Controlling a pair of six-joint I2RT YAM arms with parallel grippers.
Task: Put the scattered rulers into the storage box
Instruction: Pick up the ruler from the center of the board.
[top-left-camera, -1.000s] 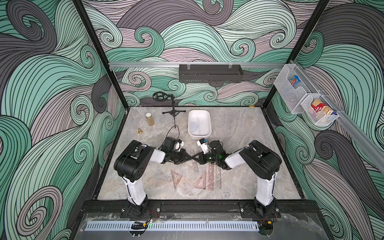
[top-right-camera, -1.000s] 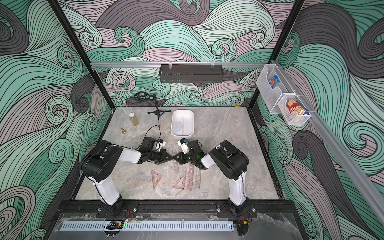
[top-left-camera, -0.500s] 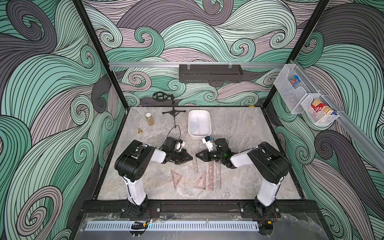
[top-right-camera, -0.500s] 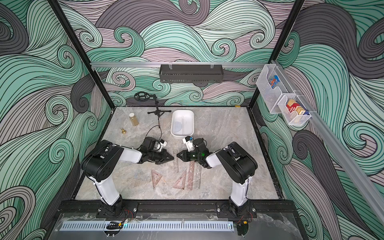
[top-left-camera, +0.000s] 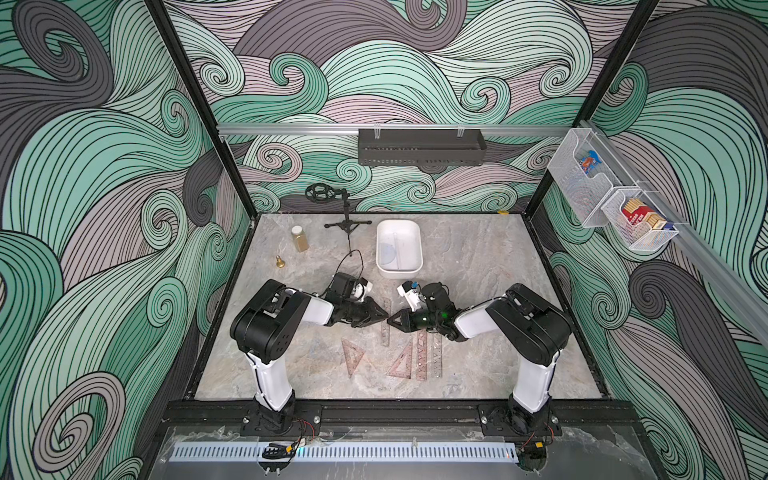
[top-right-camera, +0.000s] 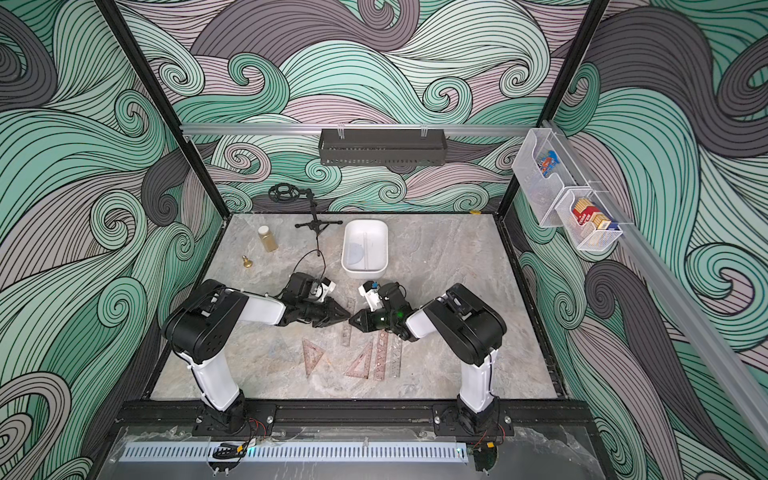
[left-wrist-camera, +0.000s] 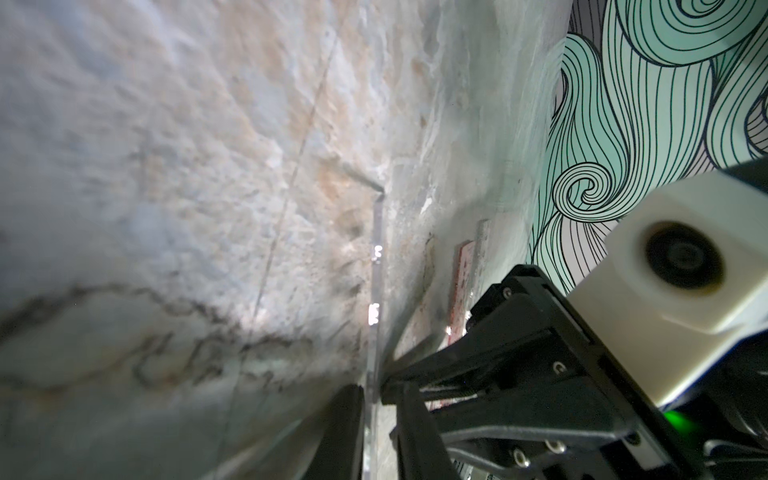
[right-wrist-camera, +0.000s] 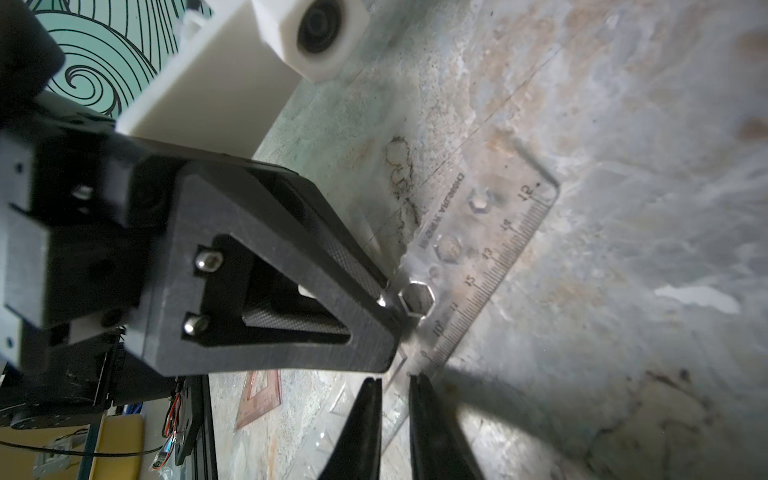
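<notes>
A clear ruler (top-left-camera: 385, 334) lies mid-table, one long edge raised. My left gripper (top-left-camera: 382, 318) is closing on that edge, one finger under and one over, which the left wrist view shows edge-on (left-wrist-camera: 376, 291). My right gripper (top-left-camera: 391, 322) meets it tip to tip. Its jaws stand slightly apart around the ruler's scale edge (right-wrist-camera: 490, 249), not pinching. Two set squares (top-left-camera: 352, 351) (top-left-camera: 402, 361), a pinkish ruler (top-left-camera: 422, 357) and another clear ruler (top-left-camera: 436, 357) lie flat nearer the front. The white storage box (top-left-camera: 417, 232) behind holds a protractor (top-left-camera: 388, 253) and a ruler.
A jar (top-left-camera: 300, 239), a small brass bell (top-left-camera: 280, 262) and a black tripod stand (top-left-camera: 347, 224) with its cable stand at the back left. A black shelf (top-left-camera: 419, 147) hangs on the rear wall. Wire baskets (top-left-camera: 602, 195) hang on the right wall.
Half a second ago my right gripper had drawn back to the right with its jaws parting slightly. It has since returned to the ruler at the left gripper's tip. The left arm held still.
</notes>
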